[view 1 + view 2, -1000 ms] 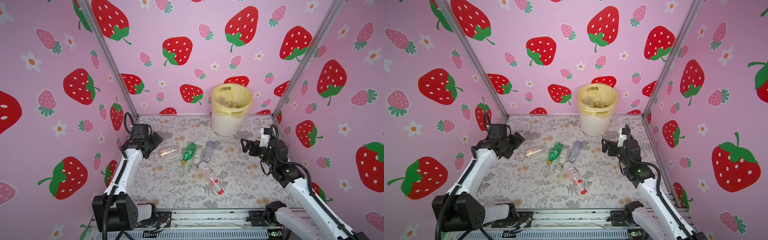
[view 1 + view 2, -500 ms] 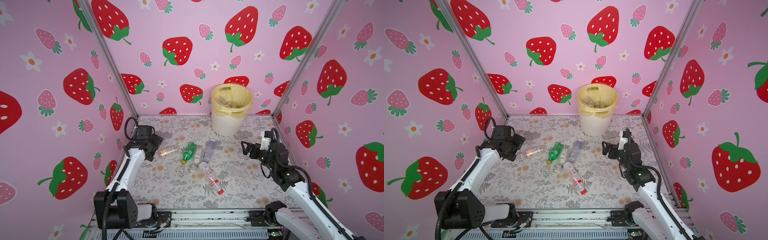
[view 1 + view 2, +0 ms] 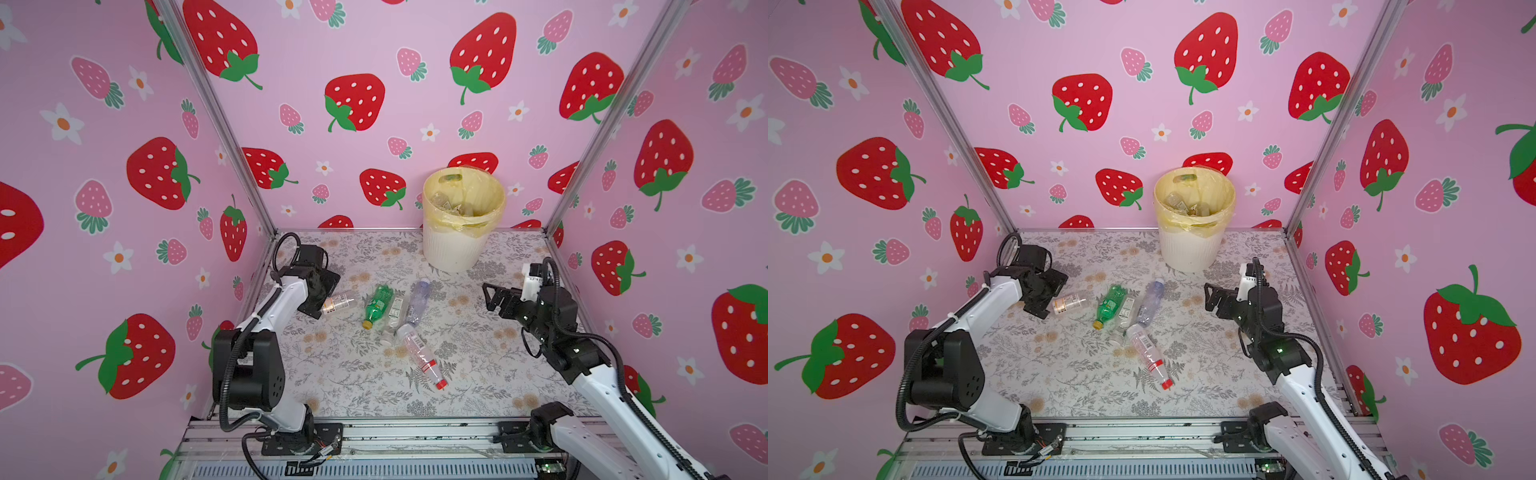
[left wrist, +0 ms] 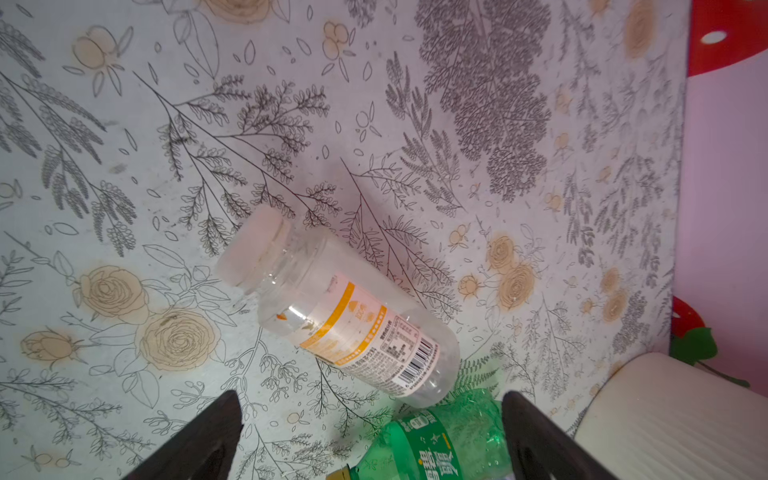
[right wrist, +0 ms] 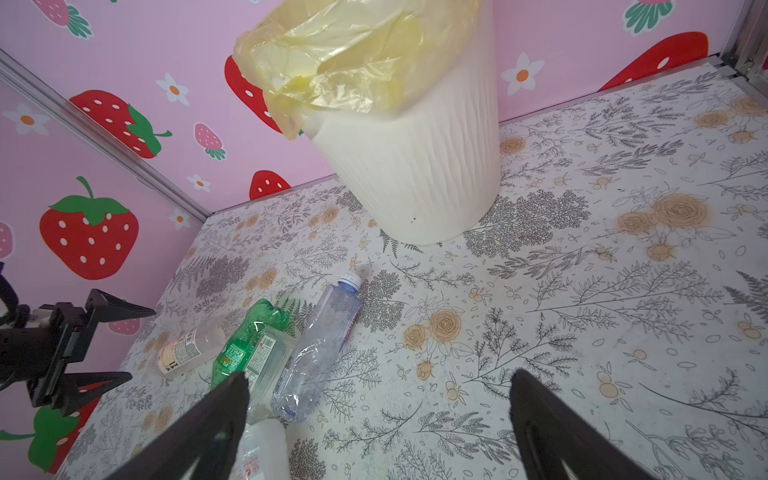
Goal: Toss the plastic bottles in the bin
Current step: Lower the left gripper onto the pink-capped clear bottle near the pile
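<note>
Left fingers (image 4: 208, 432) and right fingers (image 5: 540, 424) spread, empty; orange-labelled bottle (image 4: 349, 320) just ahead of the left pair, so closing now would catch only air

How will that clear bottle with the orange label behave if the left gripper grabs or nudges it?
The orange-label bottle looks empty, so probably light. It lies on its side, round-bodied, so a nudge would likely roll it. Its smooth clear plastic may slip or dent in the left gripper.
</note>
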### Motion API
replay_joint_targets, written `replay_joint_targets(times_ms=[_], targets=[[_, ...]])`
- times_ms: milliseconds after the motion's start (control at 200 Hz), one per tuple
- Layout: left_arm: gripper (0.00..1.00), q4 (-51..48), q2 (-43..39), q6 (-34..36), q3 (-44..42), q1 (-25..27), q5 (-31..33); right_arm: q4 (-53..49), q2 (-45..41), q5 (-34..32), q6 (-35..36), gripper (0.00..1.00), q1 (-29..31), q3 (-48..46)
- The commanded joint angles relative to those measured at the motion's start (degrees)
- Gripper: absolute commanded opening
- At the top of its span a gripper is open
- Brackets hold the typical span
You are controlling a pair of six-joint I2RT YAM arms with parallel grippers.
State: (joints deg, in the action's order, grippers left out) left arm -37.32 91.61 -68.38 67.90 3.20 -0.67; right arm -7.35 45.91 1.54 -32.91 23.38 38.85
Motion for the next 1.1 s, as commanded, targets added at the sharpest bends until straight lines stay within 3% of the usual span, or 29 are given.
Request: replay_joint_targets(times_ms=[0,365,475,1096], targets=[[0.99,-0.16,1.55,-3.00,1.96,0.68,-0.17,-0.03,-0.93,-0.45,-0.85,0.99,0.01,-0.85],[1.00,1.32,6.64,-5.60,1.55,0.97,-1.81,-1.27,-0.67,-0.66,-0.67,0.99,0.05,-0.60],[0.90,2.15,7.17,-5.77,0.21,1.14,-0.46,-1.42,-0.64,-0.53,-0.84,0.99,0.00,-0.70],[0.90,0.95,11.24,-5.22,-0.99,0.35,0.67,-3.77,-1.06,-1.41,-0.66,0.99,0.01,-0.08]])
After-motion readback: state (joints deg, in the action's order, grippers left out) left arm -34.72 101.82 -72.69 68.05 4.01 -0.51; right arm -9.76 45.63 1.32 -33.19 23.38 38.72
